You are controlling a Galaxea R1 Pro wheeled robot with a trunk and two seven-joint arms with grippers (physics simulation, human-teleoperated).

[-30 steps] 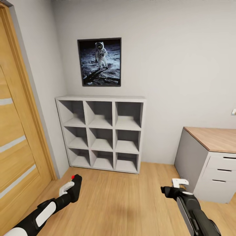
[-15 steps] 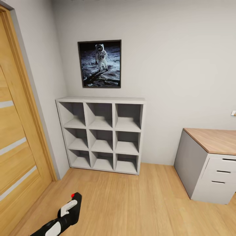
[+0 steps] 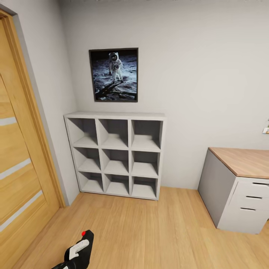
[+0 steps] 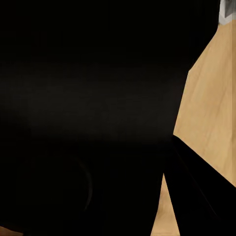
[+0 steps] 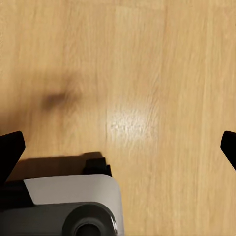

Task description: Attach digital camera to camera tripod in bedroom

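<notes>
The digital camera (image 3: 86, 244), a black body with a red button on top, sits at the bottom left of the head view. My left gripper (image 3: 79, 251) is shut on it, a white part of the gripper's body lying across its side. In the left wrist view the camera's black body (image 4: 88, 98) blocks nearly everything, with a strip of wood floor beside it. In the right wrist view my right gripper (image 5: 118, 147) is open over bare floor, its dark fingertips (image 5: 10, 150) far apart. The camera tripod is out of view.
A white nine-cube shelf (image 3: 116, 153) stands against the far wall under an astronaut poster (image 3: 114, 74). A wooden door (image 3: 18, 157) lines the left side. A white desk with drawers (image 3: 243, 160) stands at the right. Part of my grey base (image 5: 73, 206) shows below the right gripper.
The head view has tilted slightly upward. My left gripper with the camera has dropped lower in the picture, and the right arm has left the head view.
</notes>
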